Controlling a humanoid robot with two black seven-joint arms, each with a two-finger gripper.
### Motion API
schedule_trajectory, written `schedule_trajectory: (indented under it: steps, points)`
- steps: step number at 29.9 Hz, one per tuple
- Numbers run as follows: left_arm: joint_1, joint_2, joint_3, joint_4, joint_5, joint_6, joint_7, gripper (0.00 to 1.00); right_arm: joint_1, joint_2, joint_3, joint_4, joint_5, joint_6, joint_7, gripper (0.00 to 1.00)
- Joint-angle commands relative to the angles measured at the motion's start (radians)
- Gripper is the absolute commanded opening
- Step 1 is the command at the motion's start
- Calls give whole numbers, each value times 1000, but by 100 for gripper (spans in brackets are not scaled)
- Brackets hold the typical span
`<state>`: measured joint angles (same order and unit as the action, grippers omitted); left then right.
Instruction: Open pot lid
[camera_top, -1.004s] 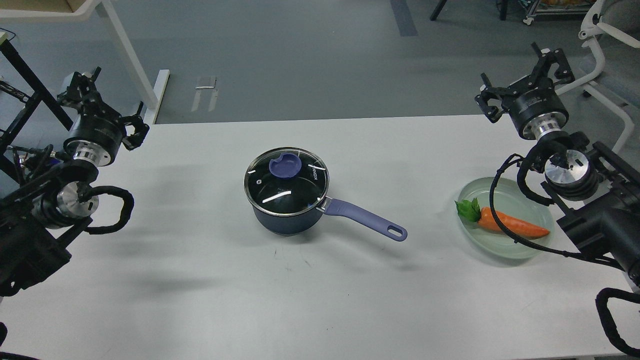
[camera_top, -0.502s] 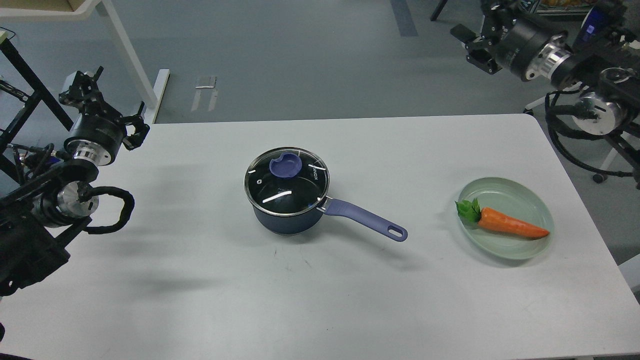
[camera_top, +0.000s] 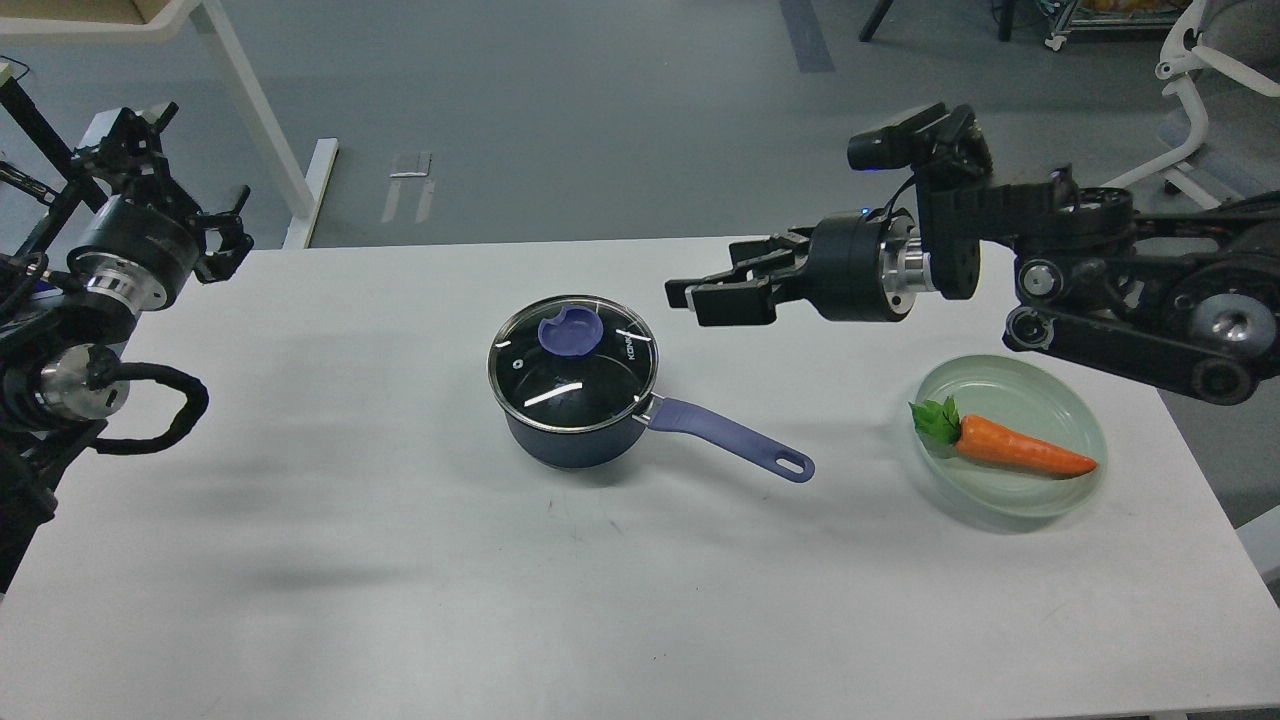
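A dark blue pot (camera_top: 575, 425) stands at the middle of the white table (camera_top: 400, 560), its purple handle (camera_top: 730, 437) pointing right and toward me. The glass lid (camera_top: 572, 363) with a purple knob (camera_top: 570, 333) sits closed on it. My right gripper (camera_top: 700, 293) reaches in from the right, pointing left, open and empty. It hovers above the table just right of the lid, apart from it. My left gripper (camera_top: 175, 185) is open and empty at the table's far left edge, far from the pot.
A pale green plate (camera_top: 1085, 420) holding a toy carrot (camera_top: 1020, 450) sits at the right, under my right arm. A white chair (camera_top: 1200, 80) and a table leg (camera_top: 255, 120) stand on the floor beyond the far edge.
My right arm has swung from the back right to the left, bringing its gripper close to the lid. My left gripper has shifted slightly up and left. The pot has not moved.
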<state>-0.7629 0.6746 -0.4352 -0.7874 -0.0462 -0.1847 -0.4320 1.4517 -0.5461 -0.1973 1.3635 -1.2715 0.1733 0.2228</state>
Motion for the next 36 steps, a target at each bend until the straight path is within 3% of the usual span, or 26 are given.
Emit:
schedule_trajectory:
  steps: [1, 8, 11, 15, 25, 36]
  points:
    - [-6, 20, 1, -1, 37, 1, -2, 99, 59, 46, -103, 22, -35, 6, -2, 97]
    - [-10, 63, 4, -85, 40, 2, 1, 99, 85, 94, -255, 22, -112, 26, -5, 93]
    - [-12, 62, 4, -92, 40, 7, 1, 99, 73, 98, -266, 20, -120, 26, -10, 79]
    - [-12, 57, 4, -93, 40, 7, 1, 99, 67, 109, -284, 20, -121, 26, -14, 73]
    - [-10, 54, 4, -127, 118, 14, -1, 99, 12, 107, -300, 16, -123, 26, -26, 72]
    - [-87, 40, 79, -217, 555, 48, -2, 99, 13, 109, -297, 16, -121, 26, -29, 43]
